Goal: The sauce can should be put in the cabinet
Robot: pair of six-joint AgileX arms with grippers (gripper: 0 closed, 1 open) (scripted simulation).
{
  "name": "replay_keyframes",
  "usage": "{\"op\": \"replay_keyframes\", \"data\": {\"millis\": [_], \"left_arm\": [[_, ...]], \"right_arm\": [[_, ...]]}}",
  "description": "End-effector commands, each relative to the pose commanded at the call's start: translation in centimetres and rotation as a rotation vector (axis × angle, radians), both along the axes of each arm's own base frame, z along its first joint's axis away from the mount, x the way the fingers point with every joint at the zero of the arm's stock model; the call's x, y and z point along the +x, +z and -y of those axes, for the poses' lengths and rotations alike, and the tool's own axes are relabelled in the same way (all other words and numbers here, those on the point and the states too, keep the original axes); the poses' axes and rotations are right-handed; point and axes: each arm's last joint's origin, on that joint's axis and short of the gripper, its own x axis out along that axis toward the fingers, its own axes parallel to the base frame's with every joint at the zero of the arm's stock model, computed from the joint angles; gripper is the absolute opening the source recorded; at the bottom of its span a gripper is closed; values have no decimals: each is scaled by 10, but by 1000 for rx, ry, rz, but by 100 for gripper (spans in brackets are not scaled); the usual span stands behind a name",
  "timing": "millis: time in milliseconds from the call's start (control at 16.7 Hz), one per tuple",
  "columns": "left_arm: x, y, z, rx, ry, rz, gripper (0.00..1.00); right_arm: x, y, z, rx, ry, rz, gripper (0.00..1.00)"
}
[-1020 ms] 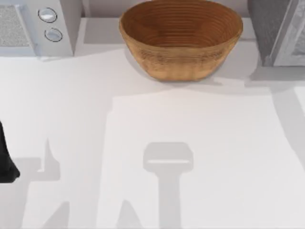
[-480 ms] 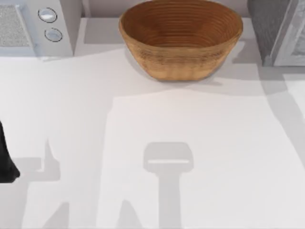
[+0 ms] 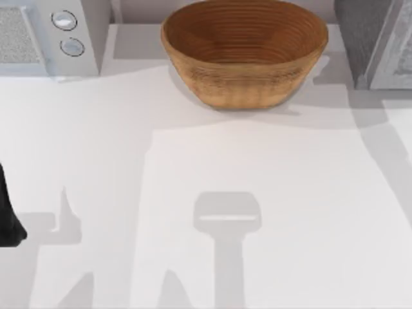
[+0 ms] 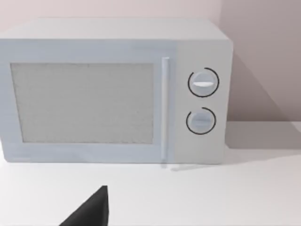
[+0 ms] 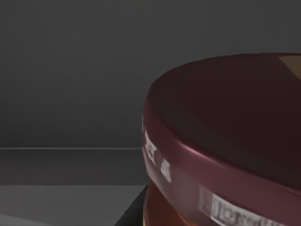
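Looking at the right wrist view, the sauce can (image 5: 225, 141) sits huge and close to the lens, maroon top and rim, with dark grey walls behind it and a flat grey floor line. My read is the can is already inside the cabinet (image 3: 373, 38), or right at its mouth, carried by the right arm. I can't tell whether the right fingers are clamped on it or let go; a small dark wedge under the can may be part of one, but that's a guess.

What could go wrong, as I judge it: if the fingers let go while the can is off the cabinet floor or tilted, it could tip and roll back out onto the counter (image 3: 277, 193). If the can is set down but the arm pulls back crooked, it could drag the can along or knock it over. The cabinet's pale framed door is at the top right corner from above, and clipping it on the way out looks like a risk too.

Left arm is parked at the counter's left edge, a dark bit showing from above (image 3: 8, 222), its camera facing the microwave (image 4: 113, 89). One dark fingertip (image 4: 91, 209) pokes into that view; can't tell if those fingers are spread or closed.

Count: one sauce can, one cabinet, one woven basket (image 3: 244, 55) at the back middle, one microwave with two round knobs, two arms.
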Motion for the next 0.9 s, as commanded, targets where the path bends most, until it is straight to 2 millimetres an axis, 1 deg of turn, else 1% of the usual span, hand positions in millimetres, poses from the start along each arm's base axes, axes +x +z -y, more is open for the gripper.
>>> {"op": "replay_keyframes", "data": {"millis": [360,900], "left_arm": [[0,0,0,0,0,0,100],[0,0,0,0,0,0,100]], "right_arm": [[41,3,-3,0,5,7,0],[106,-8,-2,-1,2,-4,0]]}}
